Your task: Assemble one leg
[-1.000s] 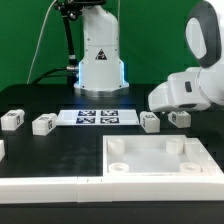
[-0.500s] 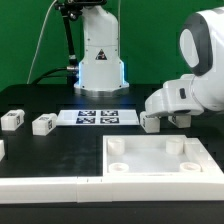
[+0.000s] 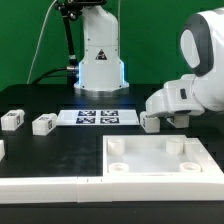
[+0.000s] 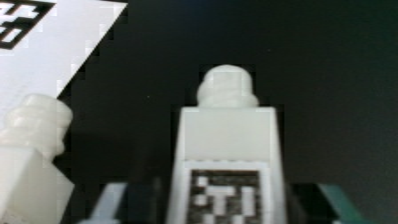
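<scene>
The arm (image 3: 190, 90) is lowered to the desk (image 3: 45, 150) at the exterior view's right, just past the end of the marker board (image 3: 97, 118). In the wrist view, a leg (image 4: 228, 150) is centred between the fingers (image 4: 114, 205), with its tag facing the camera and its rounded peg at the far end. The fingers are about half open, one on each side of the tagged end. They are closing on the leg. A second leg (image 3: 150, 122) is seen just beside it, toward the marker board. Two further legs (image 3: 44, 124) are set well apart at the exterior view's left. A white tray (image 3: 160, 160) is laid in the foreground.
</scene>
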`<control>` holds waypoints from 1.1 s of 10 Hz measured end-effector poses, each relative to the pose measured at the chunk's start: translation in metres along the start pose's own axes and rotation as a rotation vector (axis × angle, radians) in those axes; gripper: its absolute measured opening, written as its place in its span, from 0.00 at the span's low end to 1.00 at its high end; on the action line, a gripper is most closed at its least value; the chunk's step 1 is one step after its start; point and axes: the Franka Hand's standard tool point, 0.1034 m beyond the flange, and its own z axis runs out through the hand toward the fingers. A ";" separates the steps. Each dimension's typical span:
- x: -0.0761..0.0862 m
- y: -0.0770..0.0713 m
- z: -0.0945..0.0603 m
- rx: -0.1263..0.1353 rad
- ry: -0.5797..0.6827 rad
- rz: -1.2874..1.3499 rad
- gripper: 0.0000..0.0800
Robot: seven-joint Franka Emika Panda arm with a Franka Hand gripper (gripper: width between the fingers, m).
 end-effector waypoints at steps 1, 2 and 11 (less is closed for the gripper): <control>0.000 0.000 0.000 0.000 0.000 0.000 0.36; 0.000 0.000 0.000 0.000 0.000 0.000 0.36; -0.019 0.027 -0.059 0.032 0.115 -0.059 0.36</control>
